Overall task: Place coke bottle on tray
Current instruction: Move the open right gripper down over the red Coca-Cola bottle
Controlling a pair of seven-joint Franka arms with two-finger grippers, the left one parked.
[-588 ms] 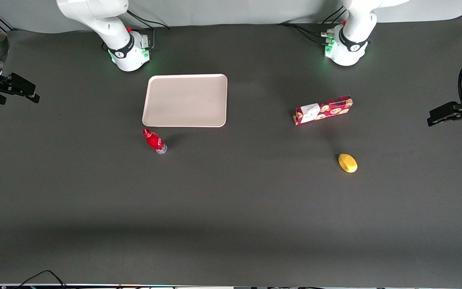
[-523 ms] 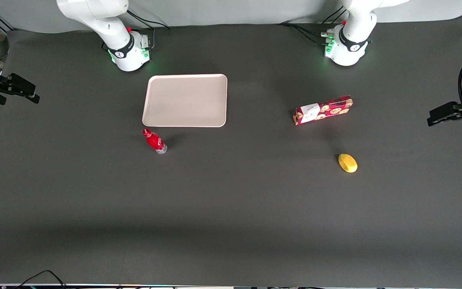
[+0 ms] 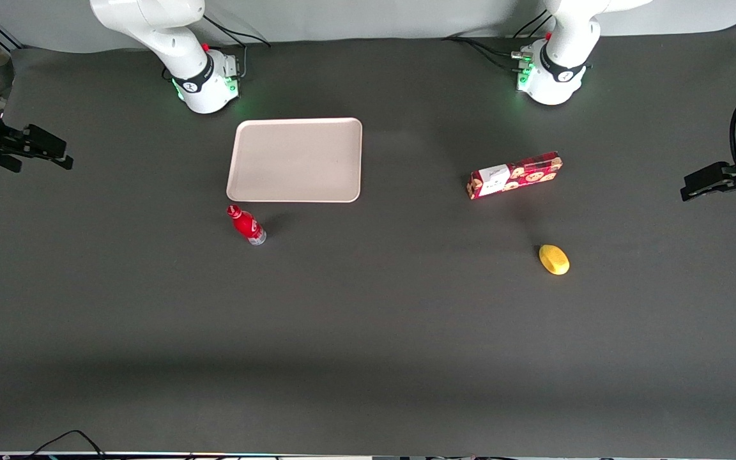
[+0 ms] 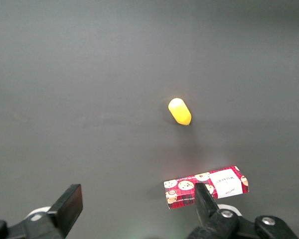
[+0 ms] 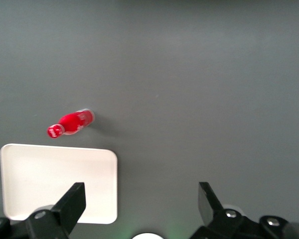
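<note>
The coke bottle (image 3: 246, 225) lies on its side on the dark table, just nearer to the front camera than the tray's corner, cap pointing toward the working arm's end. It also shows in the right wrist view (image 5: 72, 123), apart from the tray. The pale pinkish-beige tray (image 3: 296, 160) lies flat in front of the working arm's base and holds nothing; it shows in the right wrist view too (image 5: 55, 181). My right gripper (image 3: 60, 153) hangs high at the working arm's end of the table, far from the bottle. Its fingers (image 5: 74, 199) stand wide apart, and the gripper (image 5: 141, 193) holds nothing.
A long red cookie box (image 3: 515, 174) and a yellow lemon-like object (image 3: 554, 259) lie toward the parked arm's end; both show in the left wrist view, the box (image 4: 205, 186) and the yellow object (image 4: 180, 111). The two arm bases (image 3: 205, 83) stand at the table's back edge.
My right gripper has shifted a little toward the table's middle and slightly lower in the front view. The bottle and tray have not moved.
</note>
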